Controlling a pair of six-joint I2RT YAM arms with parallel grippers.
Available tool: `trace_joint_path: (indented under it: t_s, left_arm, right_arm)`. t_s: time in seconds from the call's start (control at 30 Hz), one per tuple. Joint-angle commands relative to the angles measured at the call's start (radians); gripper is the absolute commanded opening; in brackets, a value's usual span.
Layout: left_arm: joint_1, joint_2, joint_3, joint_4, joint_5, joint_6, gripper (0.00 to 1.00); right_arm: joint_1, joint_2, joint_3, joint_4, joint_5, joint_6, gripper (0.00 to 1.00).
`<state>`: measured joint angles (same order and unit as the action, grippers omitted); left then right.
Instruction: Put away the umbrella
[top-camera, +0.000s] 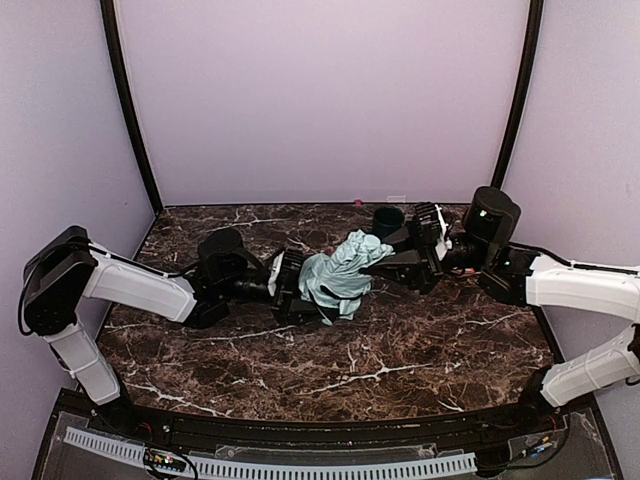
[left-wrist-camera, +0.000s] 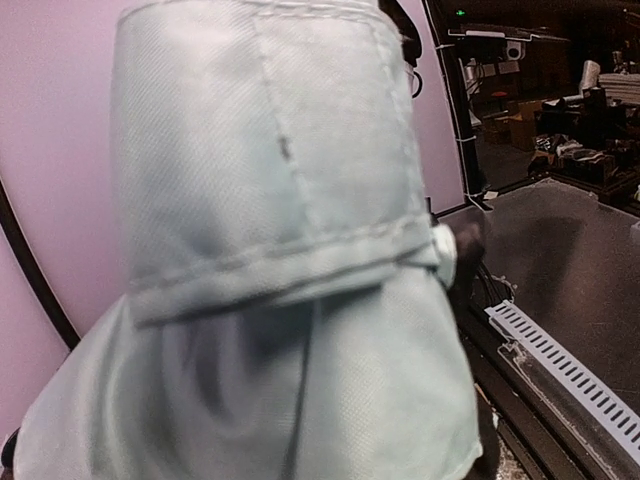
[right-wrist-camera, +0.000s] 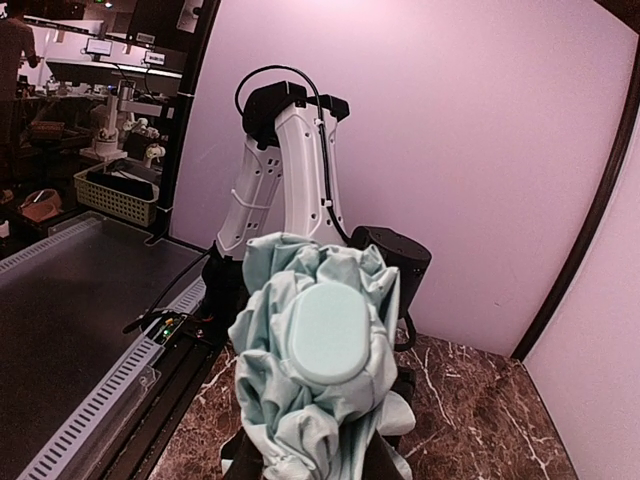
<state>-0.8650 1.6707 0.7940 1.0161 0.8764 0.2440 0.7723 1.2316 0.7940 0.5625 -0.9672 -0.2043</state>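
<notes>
The umbrella (top-camera: 335, 280), folded into a bunch of pale mint-green fabric, hangs well above the middle of the table between my two arms. My right gripper (top-camera: 382, 262) is shut on its right end. In the right wrist view the black fingers (right-wrist-camera: 212, 466) press both sides of the bundle (right-wrist-camera: 300, 420), whose oval mint end piece (right-wrist-camera: 330, 330) faces the camera. My left gripper (top-camera: 305, 292) is pushed into the bundle's left end. Mint fabric (left-wrist-camera: 280, 250) fills the left wrist view and hides those jaws.
A dark green cup (top-camera: 387, 220) stands at the back of the brown marble table (top-camera: 330, 370), right behind my right gripper. Lilac walls close the back and both sides. A white slotted strip (top-camera: 300, 468) runs along the near edge.
</notes>
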Motion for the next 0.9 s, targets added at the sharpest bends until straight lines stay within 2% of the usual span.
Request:
trace_joint_path:
  t_s: [0.0, 0.13, 0.23, 0.27, 0.33, 0.4, 0.43, 0.47, 0.57, 0.67, 0.77, 0.87]
  left_arm:
    - [-0.009, -0.004, 0.03, 0.011, 0.035, -0.008, 0.46]
    - [-0.009, -0.024, 0.012, 0.005, 0.02, 0.003, 0.23]
    - [-0.009, -0.043, 0.001, -0.005, -0.005, 0.011, 0.14]
    - [-0.009, -0.048, -0.001, -0.01, -0.017, 0.012, 0.1]
    - [-0.009, -0.062, -0.005, -0.018, -0.045, 0.012, 0.06]
    - [-0.009, -0.077, -0.013, -0.023, -0.091, 0.02, 0.02]
    - [-0.009, -0.088, -0.02, -0.026, -0.138, 0.027, 0.0]
    - [-0.009, -0.103, -0.031, -0.029, -0.209, 0.037, 0.0]
    - [-0.009, -0.15, -0.079, -0.027, -0.5, 0.094, 0.0]
    - [-0.011, -0.199, -0.111, -0.006, -0.81, 0.217, 0.0]
    - [-0.025, -0.216, -0.133, 0.097, -1.095, 0.414, 0.0]
    - [-0.045, -0.185, -0.136, 0.308, -1.306, 0.656, 0.0]
  right_arm:
    - [0.01, -0.003, 0.005, 0.1, -0.011, 0.014, 0.0]
    - [0.005, -0.009, -0.001, 0.065, 0.003, -0.011, 0.01]
    - [0.0, -0.011, 0.004, 0.025, 0.023, -0.023, 0.08]
    - [-0.004, -0.011, 0.004, 0.013, 0.031, -0.028, 0.14]
    - [-0.011, -0.016, 0.006, -0.024, 0.05, -0.046, 0.3]
    - [-0.017, -0.031, 0.01, -0.072, 0.084, -0.066, 0.53]
    - [-0.022, -0.042, 0.01, -0.098, 0.109, -0.078, 0.79]
    - [-0.026, -0.055, 0.009, -0.127, 0.146, -0.089, 0.97]
    - [-0.035, -0.102, -0.001, -0.18, 0.35, -0.059, 0.99]
    - [-0.049, -0.147, -0.041, -0.138, 0.503, 0.078, 0.99]
    - [-0.054, -0.158, -0.061, -0.094, 0.487, 0.208, 0.99]
    - [-0.055, -0.119, -0.002, -0.097, 0.451, 0.379, 0.99]
